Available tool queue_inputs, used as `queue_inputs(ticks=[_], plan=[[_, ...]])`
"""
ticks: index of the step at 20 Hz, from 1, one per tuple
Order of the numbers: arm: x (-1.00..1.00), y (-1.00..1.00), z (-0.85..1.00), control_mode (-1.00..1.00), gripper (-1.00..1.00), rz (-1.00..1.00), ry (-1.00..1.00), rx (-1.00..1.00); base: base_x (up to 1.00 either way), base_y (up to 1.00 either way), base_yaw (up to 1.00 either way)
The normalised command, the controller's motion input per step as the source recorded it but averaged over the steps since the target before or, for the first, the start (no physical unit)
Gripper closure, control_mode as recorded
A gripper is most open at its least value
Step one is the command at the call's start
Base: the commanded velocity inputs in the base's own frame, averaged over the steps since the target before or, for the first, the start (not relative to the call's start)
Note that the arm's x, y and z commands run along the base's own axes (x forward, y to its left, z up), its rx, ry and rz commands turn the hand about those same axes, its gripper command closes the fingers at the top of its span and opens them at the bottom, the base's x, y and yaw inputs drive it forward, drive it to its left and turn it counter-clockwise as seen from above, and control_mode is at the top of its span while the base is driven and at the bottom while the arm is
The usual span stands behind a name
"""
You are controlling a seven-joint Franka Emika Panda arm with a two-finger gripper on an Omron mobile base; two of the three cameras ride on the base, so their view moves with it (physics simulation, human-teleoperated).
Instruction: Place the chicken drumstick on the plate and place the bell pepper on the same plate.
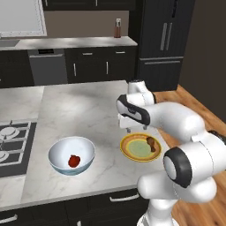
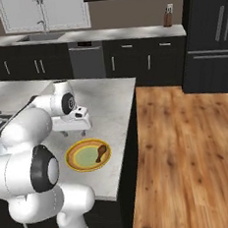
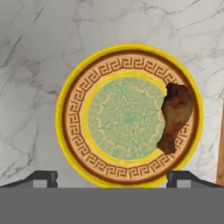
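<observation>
I see my gripper [image 3: 112, 177] spread wide and empty above the plate [image 3: 72, 131]. The chicken drumstick [image 3: 175, 116] lies at the plate's three o'clock; the bell pepper [image 1: 74, 160] sits in the white bowl [image 1: 57, 152].

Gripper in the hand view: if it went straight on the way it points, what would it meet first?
Most likely the plate, near its pale green centre; the gripper is open, and the chicken drumstick lies off to one side.

We see a home kitchen, marble island surface [image 1: 84, 110], gas hob [image 1: 11, 141], dark cabinets [image 1: 90, 64], built-in dishwasher [image 1: 47, 66], sink [image 2: 39, 37], tall black fridge [image 1: 163, 39], wood floor [image 2: 188, 148].
</observation>
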Motion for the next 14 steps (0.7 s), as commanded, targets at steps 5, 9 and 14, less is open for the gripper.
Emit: queue_inputs(ticks=[5,9,14], plan=[[0.00,0.70,0.18,-1.00,-1.00,0.00,0.00,0.00,0.00,0.00,0.00],[-0.04,0.69,0.14,-1.00,-1.00,0.00,0.00,0.00,0.00,0.00,0.00],[-0.24,0.62,0.16,-1.00,-1.00,0.00,0.00,0.00,0.00,0.00,0.00]])
